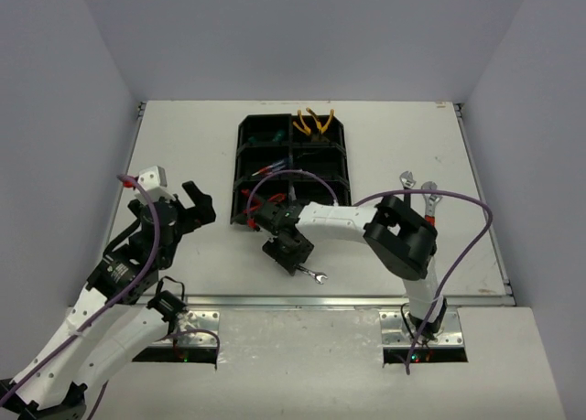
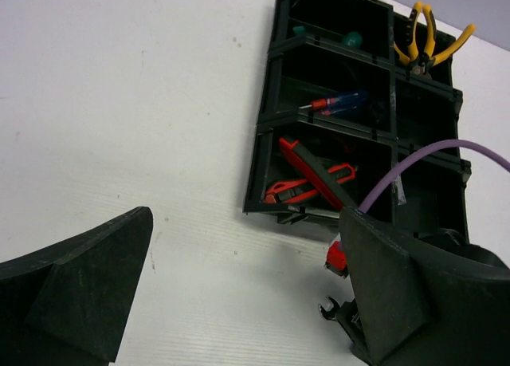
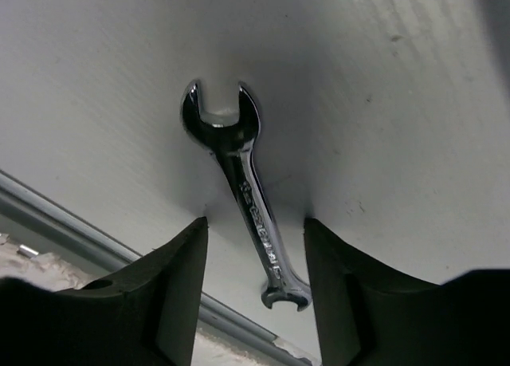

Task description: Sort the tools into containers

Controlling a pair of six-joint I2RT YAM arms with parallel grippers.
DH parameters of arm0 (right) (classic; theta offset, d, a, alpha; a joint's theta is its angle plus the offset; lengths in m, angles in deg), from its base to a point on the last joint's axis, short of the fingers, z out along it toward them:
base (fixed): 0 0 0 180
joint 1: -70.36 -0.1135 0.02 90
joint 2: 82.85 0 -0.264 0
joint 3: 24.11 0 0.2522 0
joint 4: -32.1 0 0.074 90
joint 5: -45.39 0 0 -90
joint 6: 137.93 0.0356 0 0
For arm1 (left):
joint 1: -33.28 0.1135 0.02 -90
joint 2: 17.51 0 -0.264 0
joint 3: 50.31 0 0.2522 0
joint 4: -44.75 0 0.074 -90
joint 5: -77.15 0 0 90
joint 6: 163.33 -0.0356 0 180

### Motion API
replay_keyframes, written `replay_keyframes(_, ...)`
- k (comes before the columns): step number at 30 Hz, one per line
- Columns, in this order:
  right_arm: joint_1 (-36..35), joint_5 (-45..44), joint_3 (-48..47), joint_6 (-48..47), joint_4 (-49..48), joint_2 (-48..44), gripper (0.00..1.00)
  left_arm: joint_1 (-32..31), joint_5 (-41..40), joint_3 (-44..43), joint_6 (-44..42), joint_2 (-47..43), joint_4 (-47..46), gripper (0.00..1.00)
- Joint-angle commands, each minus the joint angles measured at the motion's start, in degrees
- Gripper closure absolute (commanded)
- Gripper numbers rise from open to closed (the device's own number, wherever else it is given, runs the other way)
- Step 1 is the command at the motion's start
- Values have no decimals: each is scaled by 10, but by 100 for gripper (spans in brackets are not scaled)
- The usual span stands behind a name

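Silver wrench (image 3: pixel 243 194) lies flat, outside the black tray (image 1: pixel 240 164), near its near end. Yellow pliers (image 1: pixel 314 121) sit in the far-right compartment. Blue screwdriver (image 2: pixel 343 103) middle-left, red knife (image 2: pixel 312 168) near-left.

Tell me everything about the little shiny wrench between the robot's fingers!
The small wrench is shiny silver metal, with an open head at each end, the far one looking bigger, and tiny lettering on its slim shaft. It lies flat on the white table, near its front edge. The right end effector straddles it, one dark finger each side, with gaps showing, so nothing grips it.
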State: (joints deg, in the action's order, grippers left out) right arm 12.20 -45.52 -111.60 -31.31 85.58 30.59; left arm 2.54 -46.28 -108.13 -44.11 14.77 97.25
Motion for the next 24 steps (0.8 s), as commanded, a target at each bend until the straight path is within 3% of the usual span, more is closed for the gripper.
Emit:
replay_keyframes(1,-5,7,-42,3,4,37,52,0,13,2,-18,9,-31,0)
replay_keyframes(4,-5,7,-50,-1,13,59,56,0,20,2,-20,15,-31,0)
replay_keyframes(14,-17,24,-25,9,18,68,100,0,24,5,-22,-7,-38,0)
replay_keyframes(24,-24,-3,-25,5,18,-82,100,0,20,5,-21,-11,-35,0)
